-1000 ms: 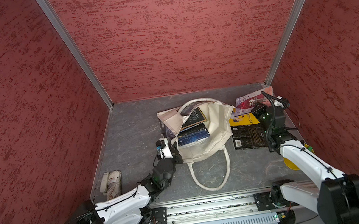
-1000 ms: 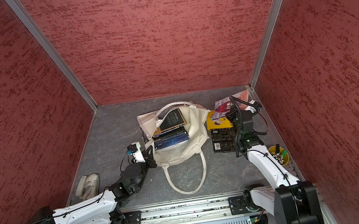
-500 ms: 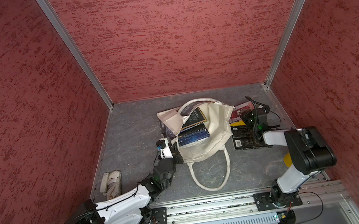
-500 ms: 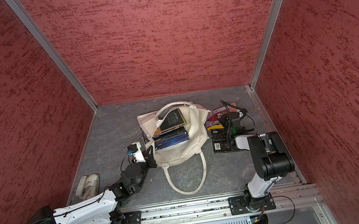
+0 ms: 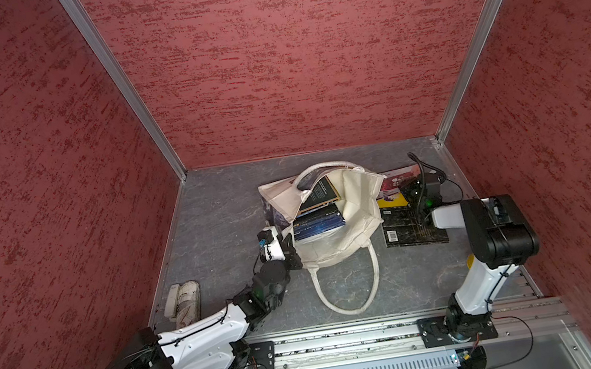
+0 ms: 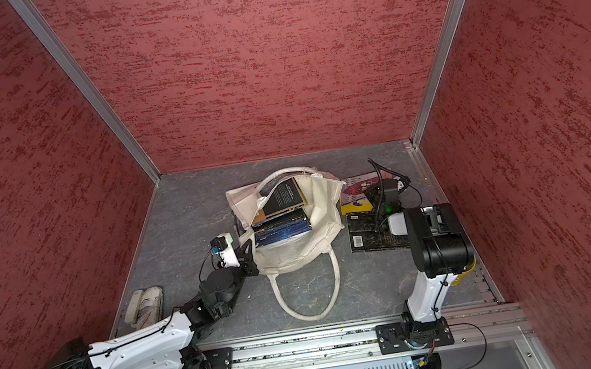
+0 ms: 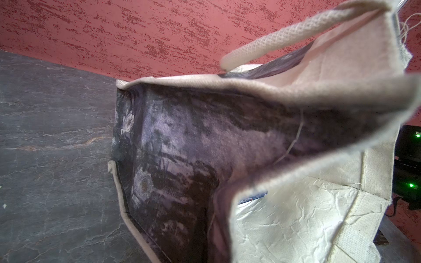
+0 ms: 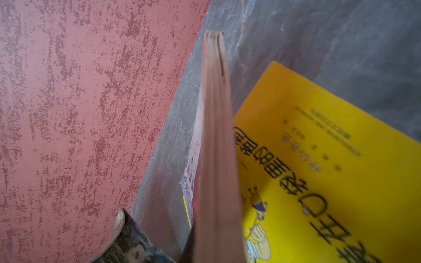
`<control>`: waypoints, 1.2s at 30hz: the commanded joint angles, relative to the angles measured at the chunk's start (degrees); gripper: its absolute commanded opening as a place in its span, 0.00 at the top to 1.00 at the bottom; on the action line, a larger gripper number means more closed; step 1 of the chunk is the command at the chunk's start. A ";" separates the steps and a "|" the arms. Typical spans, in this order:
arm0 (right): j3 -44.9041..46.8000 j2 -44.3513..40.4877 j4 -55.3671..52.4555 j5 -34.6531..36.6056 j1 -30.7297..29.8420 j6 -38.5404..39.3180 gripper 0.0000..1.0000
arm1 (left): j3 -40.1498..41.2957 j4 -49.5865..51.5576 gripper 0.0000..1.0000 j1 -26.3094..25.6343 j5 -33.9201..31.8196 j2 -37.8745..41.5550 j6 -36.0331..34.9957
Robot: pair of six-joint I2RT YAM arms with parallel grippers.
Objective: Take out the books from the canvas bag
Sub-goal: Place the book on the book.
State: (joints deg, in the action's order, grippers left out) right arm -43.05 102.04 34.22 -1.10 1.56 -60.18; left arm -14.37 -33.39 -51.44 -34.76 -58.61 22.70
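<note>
The cream canvas bag (image 5: 338, 242) (image 6: 296, 251) lies open on the grey floor, its painting print close up in the left wrist view (image 7: 193, 148). Inside it are several books: navy ones (image 5: 318, 225) (image 6: 280, 229) under a dark one (image 5: 317, 192). My left gripper (image 5: 289, 246) (image 6: 248, 254) is shut on the bag's near-left rim. Right of the bag lie a yellow book (image 5: 391, 201) (image 8: 319, 182) and a black book (image 5: 404, 230) (image 6: 367, 236). My right gripper (image 5: 412, 193) is shut on a pink-covered book (image 5: 394, 178) (image 8: 216, 159), held on edge above the yellow one.
A white shoe-like thing (image 5: 184, 301) lies at the front left by the wall. A yellow bucket (image 6: 461, 279) is mostly hidden behind the right arm. Red walls enclose the floor on three sides; a metal rail (image 5: 349, 340) runs along the front.
The right arm has folded, its elbow swinging toward the back and left, and its wrist has dropped low over the books right of the bag. The left arm and bag have not moved.
</note>
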 commanded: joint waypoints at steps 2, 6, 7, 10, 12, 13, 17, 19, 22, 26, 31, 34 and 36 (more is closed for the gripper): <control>-2.51 0.57 -5.97 -1.56 0.33 2.29 1.00 | -1.12 1.04 1.00 0.51 -0.74 -0.19 0.06; -1.08 -0.01 -6.81 -2.20 0.50 2.34 1.00 | -1.10 1.05 1.00 0.45 -0.65 -0.22 0.11; -0.53 -0.14 -6.80 -2.10 0.46 2.20 1.00 | -1.11 1.04 1.00 0.47 -0.74 -0.20 0.02; -0.94 1.15 -7.68 -3.45 0.59 2.94 1.00 | -1.10 1.04 1.00 0.44 -0.65 -0.21 0.06; -1.65 2.25 -8.49 -4.49 0.72 3.38 1.00 | -1.10 1.13 1.00 0.49 -0.70 -0.26 0.07; -1.71 2.37 -8.85 -4.56 0.81 3.41 1.00 | -1.15 1.13 1.00 0.51 -0.75 -0.30 0.04; -0.63 1.37 -9.46 -3.70 1.02 3.27 0.89 | -1.10 1.26 1.00 0.46 -1.05 -0.14 -0.02; -0.43 0.56 -10.70 -2.82 1.14 3.32 0.79 | -1.13 1.23 1.00 0.51 -1.01 -0.12 -0.03; 0.53 -0.53 -10.48 -2.48 1.43 3.32 0.77 | -1.29 1.22 1.00 0.45 -0.92 -0.28 -0.07; 0.84 -1.56 -11.83 -2.24 2.25 3.40 0.62 | -1.23 1.31 1.00 0.44 -0.81 -0.28 -0.06; 2.02 -4.37 -12.93 -1.53 3.86 3.57 0.39 | -1.14 1.48 1.00 0.47 -0.95 0.16 -0.11; 0.90 -5.00 -15.81 -1.81 4.23 4.63 0.28 | -1.18 1.48 1.00 0.43 -0.92 0.11 -0.11; 0.68 -5.63 -17.38 -2.13 4.46 5.00 0.22 | -1.19 1.48 1.00 0.44 -0.91 0.07 -0.11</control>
State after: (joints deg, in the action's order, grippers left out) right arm -41.56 98.13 20.29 -4.27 5.58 -56.29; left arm -14.37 -33.15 -51.44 -34.79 -58.61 22.70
